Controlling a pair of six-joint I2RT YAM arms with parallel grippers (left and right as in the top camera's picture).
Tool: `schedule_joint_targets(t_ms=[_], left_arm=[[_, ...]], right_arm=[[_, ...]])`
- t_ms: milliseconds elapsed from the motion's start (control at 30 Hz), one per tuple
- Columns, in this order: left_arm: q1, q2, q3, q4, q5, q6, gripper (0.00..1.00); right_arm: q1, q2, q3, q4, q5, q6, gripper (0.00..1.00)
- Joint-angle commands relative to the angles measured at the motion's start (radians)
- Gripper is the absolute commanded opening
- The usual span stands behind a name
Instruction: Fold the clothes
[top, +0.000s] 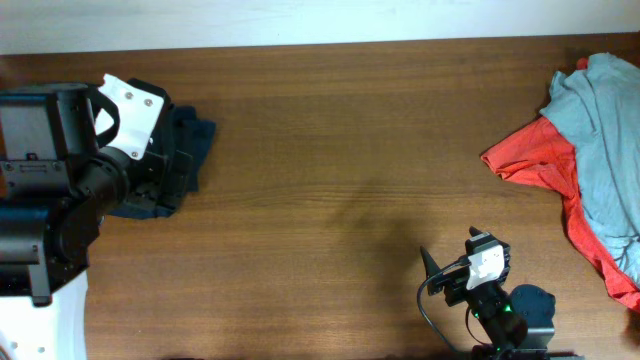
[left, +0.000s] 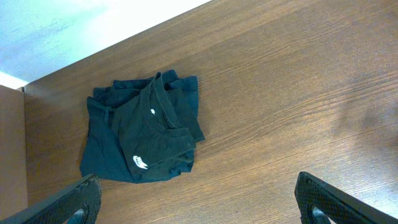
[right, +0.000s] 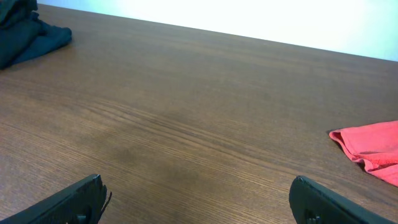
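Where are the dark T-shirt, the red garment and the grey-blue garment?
dark T-shirt (left: 143, 140): left wrist view, middle of the folded bundle.
red garment (top: 530, 155): overhead view, its left flap.
grey-blue garment (top: 605, 120): overhead view, its middle.

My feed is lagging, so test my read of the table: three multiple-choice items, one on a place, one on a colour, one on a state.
1. Where on the table does the dark T-shirt lie? A left end; B middle; C right edge.
2. What colour is the garment overlapping the red garment? A yellow; B light grey-blue; C white.
3. How do the grippers stand? A both open, empty; B left shut on the T-shirt; C both shut.
Answers: 1 A, the overhead view shows it far left. 2 B, the grey-blue garment drapes over the red one. 3 A, left gripper and right gripper show spread fingers, nothing between.
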Motion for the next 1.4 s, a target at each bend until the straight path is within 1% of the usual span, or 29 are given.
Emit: schedule_joint_targets(t_ms=[0, 133, 233, 367, 500, 700, 767, 867, 967, 1067, 1200, 1367], left_arm=[[-0.003, -0.004, -0.001, 0.001, -0.008, -0.006, 0.99], [-0.006, -0.026, -0.001, -0.055, -0.007, -0.006, 0.99], [-0.006, -0.07, -0.009, -0.062, -0.055, 0.002, 0.99], [-0.004, -0.18, -0.125, 0.067, -0.117, 0.002, 0.99], [0.018, -0.342, -0.393, 0.274, -0.114, 0.002, 0.99], [0.069, -0.615, -0.883, 0.564, 0.001, 0.001, 0.99], [0.08, -0.693, -1.013, 0.646, 0.038, 0.001, 0.99], [0.082, -0.817, -1.209, 0.753, 0.05, -0.041, 0.99], [0.082, -0.935, -1.367, 0.809, 0.051, -0.106, 0.99], [0.082, -1.051, -1.503, 0.856, 0.051, -0.143, 0.99], [0.082, -1.181, -1.619, 0.897, 0.05, -0.154, 0.99], [0.082, -1.291, -1.695, 0.911, 0.05, -0.154, 0.99]], right_arm=[[-0.007, -0.006, -0.007, 0.0, -0.016, -0.004, 0.99], [-0.007, -0.006, -0.007, 0.0, -0.016, -0.004, 0.99], [-0.007, -0.006, -0.007, 0.0, -0.016, -0.004, 0.98], [-0.007, -0.006, -0.007, 0.0, -0.016, -0.004, 0.98], [-0.007, -0.006, -0.007, 0.0, -0.016, -0.004, 0.99], [-0.007, -0.006, -0.007, 0.0, -0.016, -0.003, 0.99], [-0.007, -0.006, -0.007, 0.0, -0.016, -0.004, 0.98], [-0.007, -0.006, -0.007, 0.0, -0.016, -0.004, 0.99], [-0.007, -0.006, -0.007, 0.0, -0.016, -0.004, 0.99], [-0.007, -0.006, -0.007, 0.0, -0.016, -0.004, 0.99], [-0.007, -0.006, -0.007, 0.0, -0.016, -0.004, 0.99], [-0.007, -0.006, -0.007, 0.0, -0.016, -0.004, 0.99]])
